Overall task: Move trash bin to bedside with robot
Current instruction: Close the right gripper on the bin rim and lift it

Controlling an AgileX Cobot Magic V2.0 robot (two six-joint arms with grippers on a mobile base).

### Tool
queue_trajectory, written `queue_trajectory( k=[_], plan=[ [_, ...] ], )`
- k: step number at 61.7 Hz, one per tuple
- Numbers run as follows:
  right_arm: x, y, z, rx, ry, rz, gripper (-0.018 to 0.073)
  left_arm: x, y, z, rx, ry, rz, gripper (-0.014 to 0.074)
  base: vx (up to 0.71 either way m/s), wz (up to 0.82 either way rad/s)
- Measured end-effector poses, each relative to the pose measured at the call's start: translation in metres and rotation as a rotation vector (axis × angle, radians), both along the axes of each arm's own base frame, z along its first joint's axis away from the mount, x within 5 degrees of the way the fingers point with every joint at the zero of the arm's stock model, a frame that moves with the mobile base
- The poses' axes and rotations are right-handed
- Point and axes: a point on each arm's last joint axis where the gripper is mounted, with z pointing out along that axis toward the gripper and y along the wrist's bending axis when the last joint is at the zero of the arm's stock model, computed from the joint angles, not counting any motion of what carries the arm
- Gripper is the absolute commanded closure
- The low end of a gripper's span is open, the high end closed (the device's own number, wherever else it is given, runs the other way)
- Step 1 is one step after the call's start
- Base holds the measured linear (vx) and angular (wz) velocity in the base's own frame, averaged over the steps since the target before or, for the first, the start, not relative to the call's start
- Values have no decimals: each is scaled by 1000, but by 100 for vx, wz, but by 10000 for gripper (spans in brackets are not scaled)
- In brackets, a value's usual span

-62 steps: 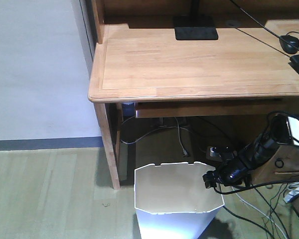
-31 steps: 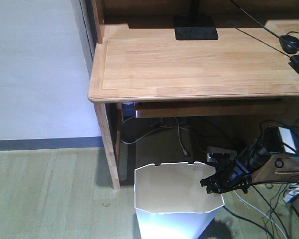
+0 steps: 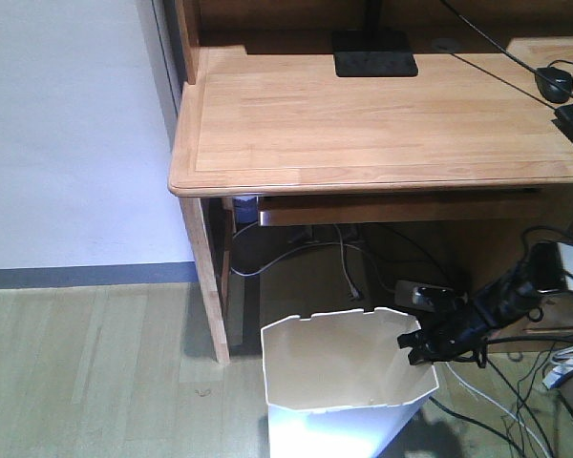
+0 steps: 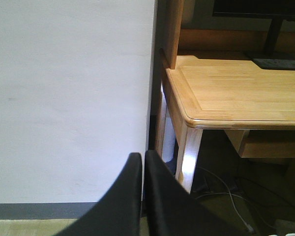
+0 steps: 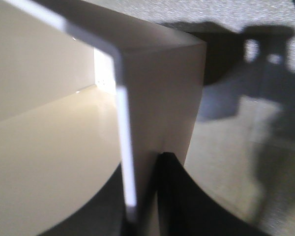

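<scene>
Pale plank flooring (image 3: 95, 363) runs up to a white wall (image 3: 67, 134) with a grey skirting, and a light wooden desk (image 3: 363, 114) fills the upper part of the front view. The trash bin (image 3: 296, 367) stands upright on the floor just in front of the desk, near its left leg, with loose cables (image 3: 344, 258) behind it. No bed shows in any view.

The right gripper (image 3: 415, 348) sits at the bin's right-hand rim. In the right wrist view its fingers (image 5: 187, 196) straddle the thin wall, one inside and one outside. They seem pinched onto it, though the close blur leaves that slightly uncertain. The left gripper (image 4: 142, 162) is held up facing the wall, jaws pressed together on nothing.

The bin looks empty and light, with thin plastic that will likely flex under a one-sided pinch. Its smooth wall could slip, so a hold just under the stiffer rim is best. A low drag or lift would limit tipping.
</scene>
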Motion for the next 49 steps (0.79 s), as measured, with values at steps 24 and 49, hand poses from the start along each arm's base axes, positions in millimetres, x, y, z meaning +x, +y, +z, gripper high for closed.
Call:
queue_trajectory(
  k=[24, 49],
  plan=[
    [16, -25, 50, 118, -46, -65, 563, 0, 0, 0, 0, 0, 0, 602, 0, 0],
    [-31, -20, 123, 12, -100, 12, 563, 0, 0, 0, 0, 0, 0, 602, 0, 0]
  ],
)
